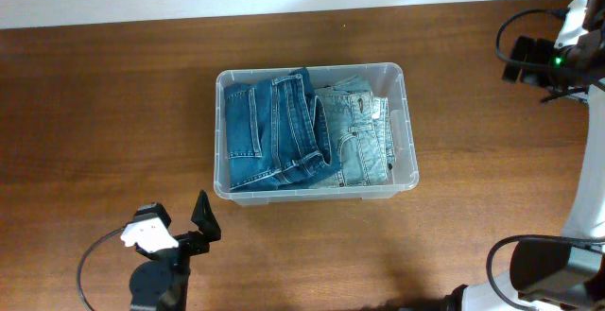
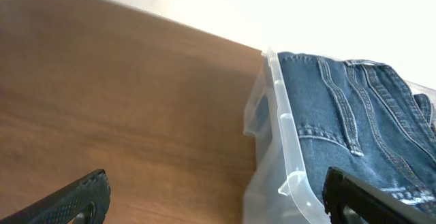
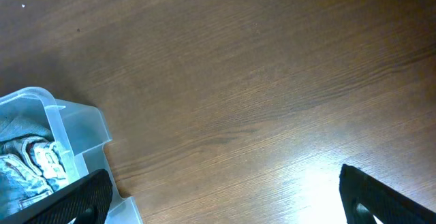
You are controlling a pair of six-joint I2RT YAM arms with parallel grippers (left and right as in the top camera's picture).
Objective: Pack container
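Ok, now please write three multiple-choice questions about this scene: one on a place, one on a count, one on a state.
1. In the overhead view, where do the darker jeans lie in the container?
A) right half B) left half C) outside it
2. How many pairs of jeans are in the container?
A) one B) four C) two
3. How is the left gripper?
A) open, empty B) shut on jeans C) shut on the rim

Answers: 1 B, they lie left of the lighter jeans; 2 C, one dark, one light; 3 A, its fingers are wide apart with nothing between.
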